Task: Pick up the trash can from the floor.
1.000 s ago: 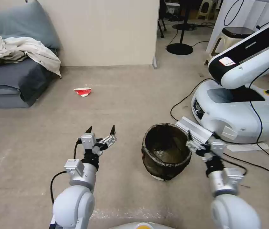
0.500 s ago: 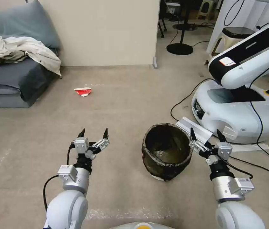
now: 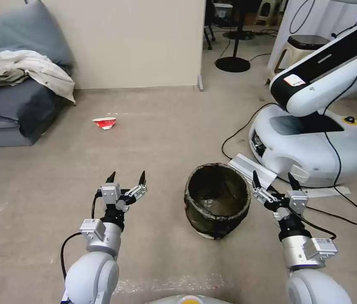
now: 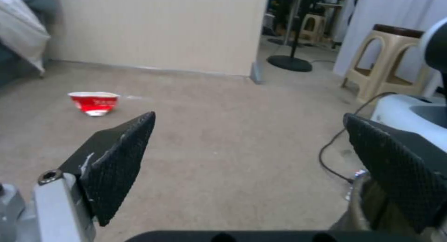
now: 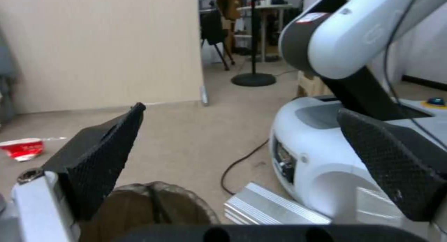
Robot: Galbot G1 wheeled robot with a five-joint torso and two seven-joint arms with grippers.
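I have not begun the lift itself. The trash can (image 3: 216,200) stands upright on the floor (image 3: 161,143), its dark bag folded over the rim, between my two arms and a little nearer the right one. Nothing touches it.

My right gripper (image 3: 274,180) hangs just beside the can's right rim, its two black fingers spread wide with nothing between them. In the right wrist view the can's rim (image 5: 153,203) sits low between the open fingers (image 5: 107,158), so I judge the claw is above and slightly behind the rim rather than around it. My left gripper (image 3: 126,178) hovers over bare floor, well apart from the can on its left side, fingers also spread and empty; the left wrist view catches only an edge of the bag (image 4: 368,200) by one finger.

So the approach is roughly made and everything else is left: bringing a claw onto the rim or wall, closing, and raising the can clear. The red-and-white paper scrap (image 3: 104,123) lies farther off near the sofa (image 3: 5,114), and the other robot's white base (image 3: 309,147) and an aluminium rail (image 3: 252,167) sit close behind the can, which I would mind on the right side.
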